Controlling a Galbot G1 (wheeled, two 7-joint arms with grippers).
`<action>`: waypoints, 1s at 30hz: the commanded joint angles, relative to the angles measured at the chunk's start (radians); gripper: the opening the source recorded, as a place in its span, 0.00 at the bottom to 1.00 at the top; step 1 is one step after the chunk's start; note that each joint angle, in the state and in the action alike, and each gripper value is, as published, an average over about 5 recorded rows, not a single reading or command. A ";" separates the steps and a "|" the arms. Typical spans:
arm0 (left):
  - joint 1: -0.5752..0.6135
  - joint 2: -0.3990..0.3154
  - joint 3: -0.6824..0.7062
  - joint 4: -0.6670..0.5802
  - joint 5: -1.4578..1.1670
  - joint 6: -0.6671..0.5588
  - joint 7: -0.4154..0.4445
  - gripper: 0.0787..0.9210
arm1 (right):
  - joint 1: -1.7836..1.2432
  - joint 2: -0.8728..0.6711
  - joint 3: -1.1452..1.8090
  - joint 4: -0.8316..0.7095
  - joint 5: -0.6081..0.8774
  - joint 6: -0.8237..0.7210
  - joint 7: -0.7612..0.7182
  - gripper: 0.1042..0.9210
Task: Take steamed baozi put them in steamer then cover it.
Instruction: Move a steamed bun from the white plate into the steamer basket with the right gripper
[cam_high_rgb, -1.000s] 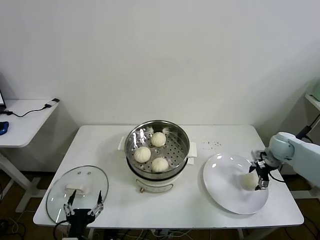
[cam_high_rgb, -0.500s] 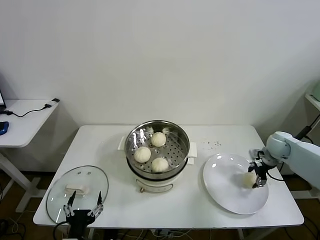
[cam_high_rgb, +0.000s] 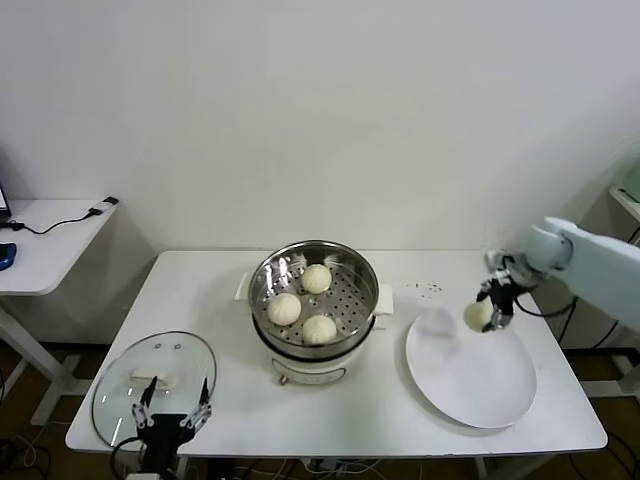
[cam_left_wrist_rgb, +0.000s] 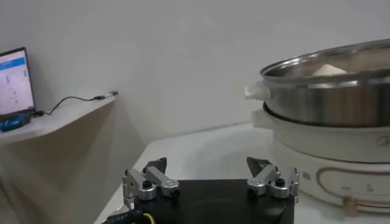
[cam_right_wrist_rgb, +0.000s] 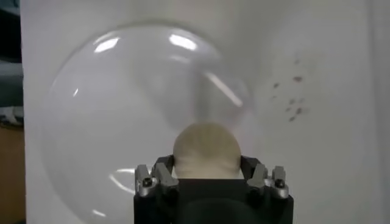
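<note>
The steel steamer (cam_high_rgb: 358, 262) stands mid-table with three baozi on its perforated tray: one at the back (cam_high_rgb: 317, 278), one left (cam_high_rgb: 285, 308), one front (cam_high_rgb: 320, 329). My right gripper (cam_high_rgb: 486, 313) is shut on a fourth baozi (cam_high_rgb: 476, 315), held in the air above the far edge of the white plate (cam_high_rgb: 470, 375). In the right wrist view this baozi (cam_right_wrist_rgb: 206, 151) sits between the fingers (cam_right_wrist_rgb: 164, 167). The glass cover (cam_high_rgb: 130, 375) lies at the table's front left. My left gripper (cam_high_rgb: 172, 408) hangs open over its near edge, and its fingers (cam_left_wrist_rgb: 154, 167) hold nothing.
The steamer's white base (cam_left_wrist_rgb: 341, 149) and steel wall (cam_left_wrist_rgb: 329, 97) show in the left wrist view. A side desk (cam_high_rgb: 45, 235) with a cable stands off the table's left. Small dark specks (cam_high_rgb: 432, 288) mark the table behind the plate.
My right gripper closed on the baozi on the plate, then lifted it up and back toward the plate's far edge. The left arm stayed where it was.
</note>
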 joint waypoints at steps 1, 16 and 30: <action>-0.009 0.009 0.017 0.001 0.004 -0.002 0.002 0.88 | 0.446 0.240 -0.346 -0.046 0.388 -0.006 -0.001 0.73; -0.010 0.018 0.038 0.018 0.009 -0.026 0.002 0.88 | 0.451 0.598 -0.385 -0.013 0.611 -0.076 0.048 0.74; -0.024 0.018 0.018 0.020 -0.011 -0.027 0.003 0.88 | 0.273 0.646 -0.410 0.006 0.508 -0.097 0.091 0.74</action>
